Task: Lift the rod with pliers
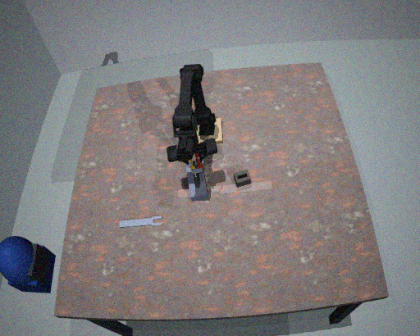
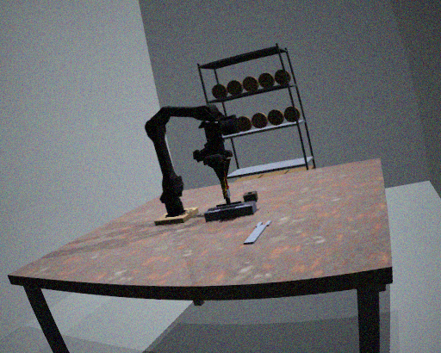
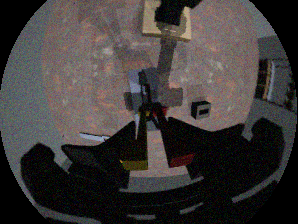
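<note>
Two coloured handles, one yellow and one red, belong to the pliers point(image 1: 198, 161) point(image 2: 226, 188) point(image 3: 160, 111), and your gripper point(image 1: 196, 157) point(image 2: 225, 181) point(image 3: 152, 121) has them held between its fingers, which stand part way apart. You cannot make out the rod; the dark pliers and the shade hide the inside of the channel. The jaws are too small and dark to tell whether they touch it, or whether they are locked.

The grey channel block point(image 1: 203, 194) point(image 2: 239, 211) point(image 3: 150, 80) is under the fingertips, with the low end of the pliers down at its top. Looking from the top, with twelve at the picture's top, the small dark holster point(image 1: 242, 179) point(image 2: 251, 196) point(image 3: 201, 109) is near the block, between two and three o'clock. The flat forked tool point(image 1: 135, 223) point(image 2: 257, 233) point(image 3: 93, 136) lies at eight o'clock, apart from the block. Your arm's base plate point(image 1: 219, 133) point(image 2: 192, 213) point(image 3: 150, 25) is at twelve. The table's point(image 1: 232, 266) point(image 2: 192, 263) point(image 3: 225, 75) edges at three, six and nine are all well away from the block.
</note>
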{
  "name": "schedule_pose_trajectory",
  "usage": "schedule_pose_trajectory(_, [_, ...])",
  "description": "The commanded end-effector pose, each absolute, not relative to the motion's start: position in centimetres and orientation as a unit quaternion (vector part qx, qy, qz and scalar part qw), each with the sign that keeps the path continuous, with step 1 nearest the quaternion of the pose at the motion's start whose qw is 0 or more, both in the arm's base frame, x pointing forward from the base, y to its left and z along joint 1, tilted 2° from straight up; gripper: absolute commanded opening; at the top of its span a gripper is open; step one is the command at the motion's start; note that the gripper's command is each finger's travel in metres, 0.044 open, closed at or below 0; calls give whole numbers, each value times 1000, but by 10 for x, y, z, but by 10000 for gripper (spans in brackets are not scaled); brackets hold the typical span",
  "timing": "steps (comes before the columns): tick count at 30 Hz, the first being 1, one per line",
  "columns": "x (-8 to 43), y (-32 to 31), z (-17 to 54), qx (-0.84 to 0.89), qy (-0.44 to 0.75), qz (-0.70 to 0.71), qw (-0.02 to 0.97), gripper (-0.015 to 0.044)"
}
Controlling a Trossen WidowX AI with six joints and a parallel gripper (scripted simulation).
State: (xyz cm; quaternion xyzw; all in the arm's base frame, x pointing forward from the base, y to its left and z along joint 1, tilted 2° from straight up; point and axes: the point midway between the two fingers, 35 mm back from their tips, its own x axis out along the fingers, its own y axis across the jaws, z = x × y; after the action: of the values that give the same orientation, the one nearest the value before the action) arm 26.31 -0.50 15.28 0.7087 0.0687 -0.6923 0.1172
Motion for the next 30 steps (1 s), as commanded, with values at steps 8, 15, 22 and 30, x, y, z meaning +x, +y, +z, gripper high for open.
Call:
schedule_pose_trajectory(8, [270, -5, 168, 734, 70, -666, 110, 101])
schedule_pose_trajectory(15, [275, -6, 178, 752, 73, -647, 106, 101])
schedule_pose_trajectory(22, [279, -7, 189, 769, 75, -627, 102, 101])
schedule_pose_trajectory(30, [284, -8, 201, 788, 77, -603, 99, 101])
